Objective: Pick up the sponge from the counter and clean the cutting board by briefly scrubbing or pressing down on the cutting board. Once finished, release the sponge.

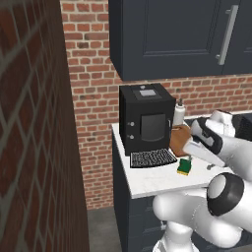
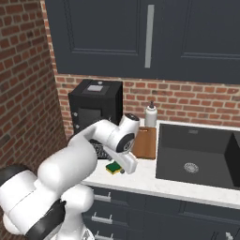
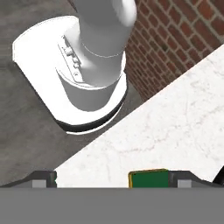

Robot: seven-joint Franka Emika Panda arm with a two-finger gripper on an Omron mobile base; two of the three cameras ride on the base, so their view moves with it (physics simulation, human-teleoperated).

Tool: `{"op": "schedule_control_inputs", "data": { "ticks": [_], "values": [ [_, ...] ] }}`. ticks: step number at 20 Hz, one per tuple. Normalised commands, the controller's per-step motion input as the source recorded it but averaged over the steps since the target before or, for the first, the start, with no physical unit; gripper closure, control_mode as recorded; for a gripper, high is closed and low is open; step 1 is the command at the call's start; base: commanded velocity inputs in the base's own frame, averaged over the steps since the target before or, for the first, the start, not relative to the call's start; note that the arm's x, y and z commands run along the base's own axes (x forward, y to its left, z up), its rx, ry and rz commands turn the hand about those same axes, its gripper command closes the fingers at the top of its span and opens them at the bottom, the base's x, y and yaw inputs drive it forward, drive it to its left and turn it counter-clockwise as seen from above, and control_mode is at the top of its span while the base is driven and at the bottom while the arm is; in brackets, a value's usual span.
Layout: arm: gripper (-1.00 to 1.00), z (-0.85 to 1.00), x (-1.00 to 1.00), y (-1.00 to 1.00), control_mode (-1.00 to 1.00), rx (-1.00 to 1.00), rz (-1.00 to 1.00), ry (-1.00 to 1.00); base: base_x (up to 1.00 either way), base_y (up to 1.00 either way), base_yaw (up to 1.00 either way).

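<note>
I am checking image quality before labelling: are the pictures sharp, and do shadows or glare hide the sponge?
Left base view: soft, evenly lit, sponge clear on the counter. Right base view: no glare, arm partly covers the sponge. Hand view: sharp, sponge cut off at the bottom edge.

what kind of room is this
A kitchen, most likely: a white marbled counter over navy cabinets carries a black sink, a wooden cutting board and a coffee machine, against a brick wall.

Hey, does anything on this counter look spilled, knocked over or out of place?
Nothing stands out. The sponge lies flat on the counter, the cutting board sits flat by the sink, and the bottle is upright.
</note>
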Motion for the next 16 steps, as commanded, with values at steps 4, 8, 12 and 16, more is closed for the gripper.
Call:
{"op": "schedule_control_inputs", "data": {
  "ticks": [4, 8, 12, 16],
  "values": [
    [-1.00, 1.00, -0.45, 0.00, -1.00, -0.03, 0.24, 0.00, 0.00, 0.00, 0.00],
    [-1.00, 1.00, -0.66, 0.05, -1.00, -0.02, 0.26, -0.01, 0.00, 0.00, 0.00],
    [-1.00, 1.00, -0.86, 0.19, -1.00, 0.00, 0.24, -0.03, 0.00, 0.00, 0.00],
    [-1.00, 1.00, -0.86, 0.15, -1.00, 0.00, 0.24, -0.02, 0.00, 0.00, 0.00]
  ]
}}
